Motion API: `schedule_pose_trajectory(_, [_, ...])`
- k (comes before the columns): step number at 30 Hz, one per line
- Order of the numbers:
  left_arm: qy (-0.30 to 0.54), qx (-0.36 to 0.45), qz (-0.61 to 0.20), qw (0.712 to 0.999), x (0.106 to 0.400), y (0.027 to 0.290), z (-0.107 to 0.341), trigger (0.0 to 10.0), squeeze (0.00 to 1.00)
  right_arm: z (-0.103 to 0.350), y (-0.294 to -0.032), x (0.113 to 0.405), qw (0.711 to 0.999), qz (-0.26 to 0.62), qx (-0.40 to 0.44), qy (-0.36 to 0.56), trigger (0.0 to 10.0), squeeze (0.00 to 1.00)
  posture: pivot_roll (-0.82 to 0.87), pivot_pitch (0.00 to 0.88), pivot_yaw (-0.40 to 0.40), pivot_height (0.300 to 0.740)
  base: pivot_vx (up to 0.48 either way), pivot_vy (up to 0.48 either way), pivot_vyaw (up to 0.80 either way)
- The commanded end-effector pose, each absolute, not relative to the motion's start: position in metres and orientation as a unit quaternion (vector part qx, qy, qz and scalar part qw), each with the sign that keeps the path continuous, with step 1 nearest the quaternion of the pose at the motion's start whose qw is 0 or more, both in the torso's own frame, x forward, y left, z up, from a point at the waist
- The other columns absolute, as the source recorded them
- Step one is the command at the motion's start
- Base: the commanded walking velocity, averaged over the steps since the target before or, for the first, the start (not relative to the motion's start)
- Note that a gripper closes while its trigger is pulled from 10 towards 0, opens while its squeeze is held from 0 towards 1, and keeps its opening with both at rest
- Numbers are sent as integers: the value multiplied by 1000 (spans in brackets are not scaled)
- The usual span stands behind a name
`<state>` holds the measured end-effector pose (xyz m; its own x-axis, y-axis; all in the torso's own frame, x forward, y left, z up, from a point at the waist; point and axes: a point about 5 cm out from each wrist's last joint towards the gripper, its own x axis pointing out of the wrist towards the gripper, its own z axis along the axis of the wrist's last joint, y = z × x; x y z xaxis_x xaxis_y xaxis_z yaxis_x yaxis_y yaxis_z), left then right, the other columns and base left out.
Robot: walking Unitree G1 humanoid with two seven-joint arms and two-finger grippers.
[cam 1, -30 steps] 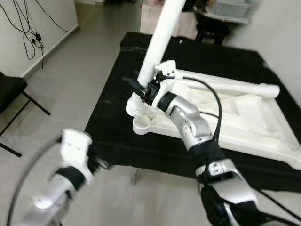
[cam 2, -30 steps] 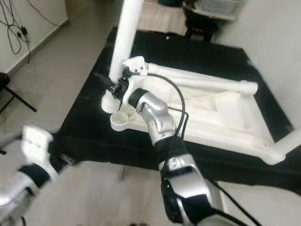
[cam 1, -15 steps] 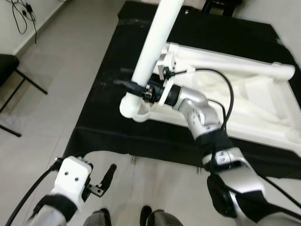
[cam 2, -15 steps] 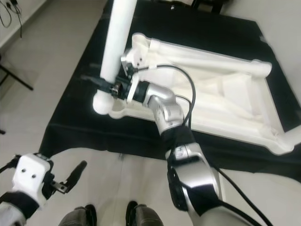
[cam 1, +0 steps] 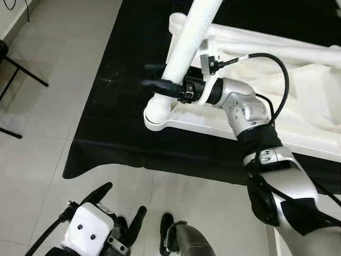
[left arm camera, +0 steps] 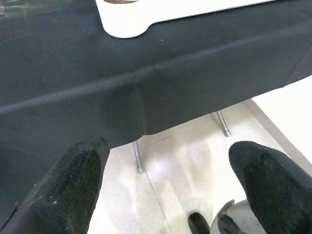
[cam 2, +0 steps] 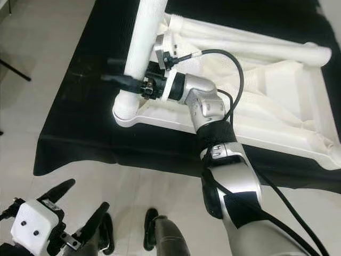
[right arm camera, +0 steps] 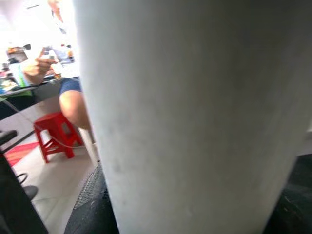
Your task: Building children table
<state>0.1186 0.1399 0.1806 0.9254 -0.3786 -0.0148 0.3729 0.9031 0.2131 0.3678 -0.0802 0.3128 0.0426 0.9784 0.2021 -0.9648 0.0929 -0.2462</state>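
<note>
While the right gripper [cam 1: 169,87] clamps its jaws on the long white plastic table leg [cam 1: 186,48], standing tilted in the corner socket of the upturned white plastic children's table [cam 2: 277,101] near the black-draped tabletop's [cam 1: 122,133] front left corner, the leg-fitting step seems in hand, next calling for twisting it home, the left gripper [left arm camera: 165,175] hanging wide and idle.

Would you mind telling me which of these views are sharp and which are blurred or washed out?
Left and right eye views: sharp, evenly lit, the white table leg slightly overexposed. Left wrist view: black cloth crisp, the near fingertips soft. Right wrist view: the leg too close, out of focus, background bright and blurred.
</note>
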Motion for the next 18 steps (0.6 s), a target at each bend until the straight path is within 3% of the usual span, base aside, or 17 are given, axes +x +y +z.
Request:
schedule_pose_trajectory(1, [-7, 108, -196, 975, 113, 138, 179, 10000, 0, 306, -86, 370, 719, 680, -21, -141, 10000, 0, -102, 462, -117, 740, 0, 0, 0])
schedule_pose_trajectory(7, [-6, 108, -195, 975, 111, 138, 180, 10000, 0, 306, -86, 367, 698, 703, -41, -131, 10000, 0, -100, 466, -119, 740, 0, 0, 0])
schedule_pose_trajectory(8, [-6, 109, -194, 975, 111, 138, 181, 10000, 0, 304, -84, 365, 680, 720, -61, -122, 10000, 0, -96, 472, -123, 740, 0, 0, 0])
schedule_pose_trajectory(9, [-6, 109, -194, 975, 111, 138, 181, 10000, 0, 304, -84, 365, 680, 720, -61, -122, 10000, 0, -96, 472, -123, 740, 0, 0, 0])
schedule_pose_trajectory(13, [-8, 112, -192, 975, 109, 137, 182, 10000, 0, 300, -70, 354, 614, 765, -164, -103, 10000, 0, -99, 477, -127, 740, 0, 0, 0])
schedule_pose_trajectory(18, [-10, 112, -192, 975, 109, 136, 182, 10000, 0, 302, -60, 351, 593, 773, -207, -92, 10000, 0, -103, 479, -133, 740, 0, 0, 0])
